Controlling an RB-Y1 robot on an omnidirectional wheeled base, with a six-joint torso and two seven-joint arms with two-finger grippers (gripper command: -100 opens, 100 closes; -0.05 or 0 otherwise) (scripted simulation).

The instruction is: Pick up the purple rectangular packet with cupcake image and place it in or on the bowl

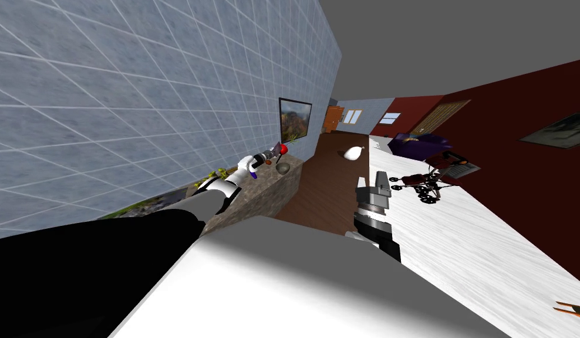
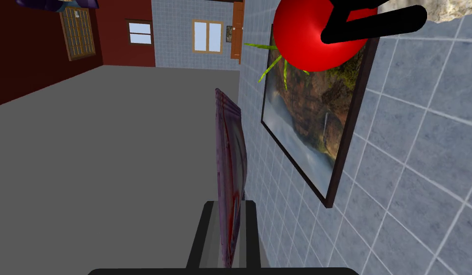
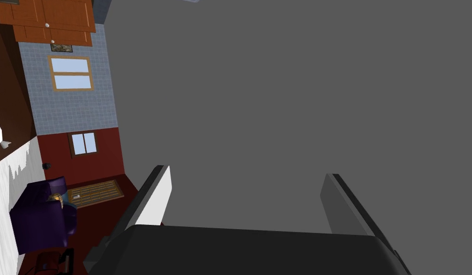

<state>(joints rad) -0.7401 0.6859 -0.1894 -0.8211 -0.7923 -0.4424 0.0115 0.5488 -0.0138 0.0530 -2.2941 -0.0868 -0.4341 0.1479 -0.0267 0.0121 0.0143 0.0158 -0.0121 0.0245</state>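
My left gripper (image 1: 266, 156) is shut on the purple packet (image 1: 276, 149), reaching out over a stone-topped counter (image 1: 265, 196) that runs along the tiled wall. In the left wrist view the packet (image 2: 229, 143) stands edge-on, and the left gripper (image 2: 229, 206) has its two fingers pressed against the packet's flat sides. A small grey-brown bowl (image 1: 283, 168) sits on the counter just below and beyond the packet. A red ball-like thing (image 1: 283, 149) with black stems (image 2: 316, 38) hangs close beside the packet. My right gripper (image 1: 381, 179) is open and empty (image 3: 247, 200), held over the floor.
A framed landscape picture (image 1: 294, 117) hangs on the tiled wall behind the counter's end. Green leaves (image 1: 215, 174) lie on the counter near my forearm. A white sack (image 1: 353, 153), a purple armchair (image 1: 421, 144) and a dark red wheeled cart (image 1: 427, 182) stand on the floor to the right.
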